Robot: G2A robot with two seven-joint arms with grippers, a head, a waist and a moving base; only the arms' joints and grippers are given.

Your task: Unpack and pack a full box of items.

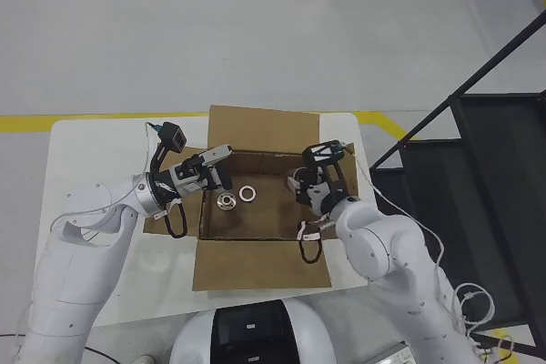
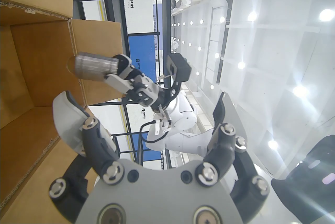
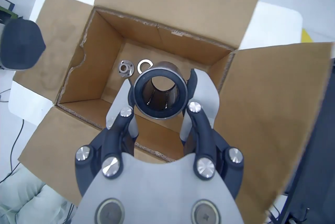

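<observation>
An open cardboard box stands on the white table. On its floor lie a metal flange and a flat metal ring. My right gripper hangs above the box's right part, shut on a hollow metal cylinder sleeve with a dark rim. My left gripper is over the box's left wall, open, nothing between its fingers. It points across at the held sleeve.
All of the box's flaps are folded outward; the back flap and front flap are the large ones. A black metal stair frame stands to the right of the table. A yellow floor line runs behind the table.
</observation>
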